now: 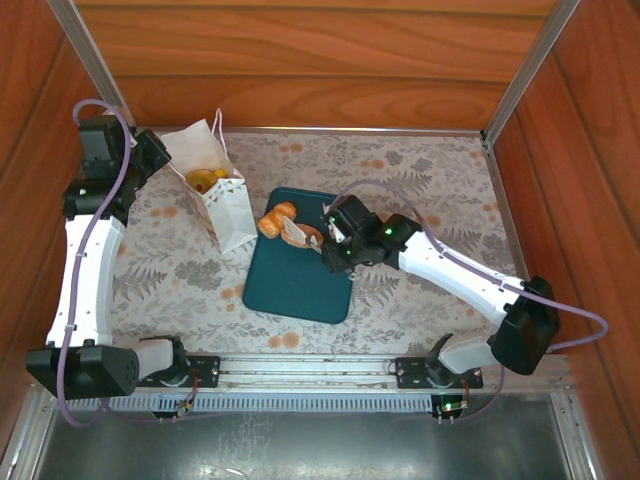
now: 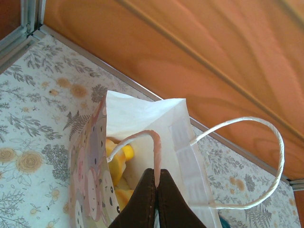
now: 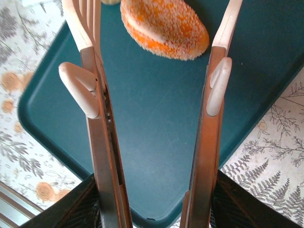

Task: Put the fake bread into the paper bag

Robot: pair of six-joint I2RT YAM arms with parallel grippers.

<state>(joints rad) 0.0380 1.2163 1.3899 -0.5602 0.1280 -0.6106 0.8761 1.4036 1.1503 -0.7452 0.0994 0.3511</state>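
Top external view: the paper bag (image 1: 222, 200) is seen standing open on the tabletop (image 1: 420, 180) at the far left, just beside the teal tray (image 1: 300, 280). Its mouth is held open by the left tool (image 1: 158, 160). On the left wrist view that tool (image 2: 156, 190) is seen clenched on a cord handle (image 2: 154, 142) of the bag, its fingers pressed together with the cord rising from between them. Yellow-orange pieces of fake bread (image 2: 118, 159) are seen lying inside the bag; their number cannot be told.

At the far end of the tray, what looks like two pieces of fake bread (image 1: 277, 218) are left, touching each other. The right tool (image 1: 303, 238) is positioned just beside them. On the right wrist view that tool (image 3: 152, 52) is shown released, its jaws spread wide over the tray. One oval piece (image 3: 164, 28) lies just ahead between the fingertips, and nothing is gripped.

The task is judged to be mostly done: the greater share appears to be bagged. The pieces on the tray have yet to be picked up and dropped through the open mouth.
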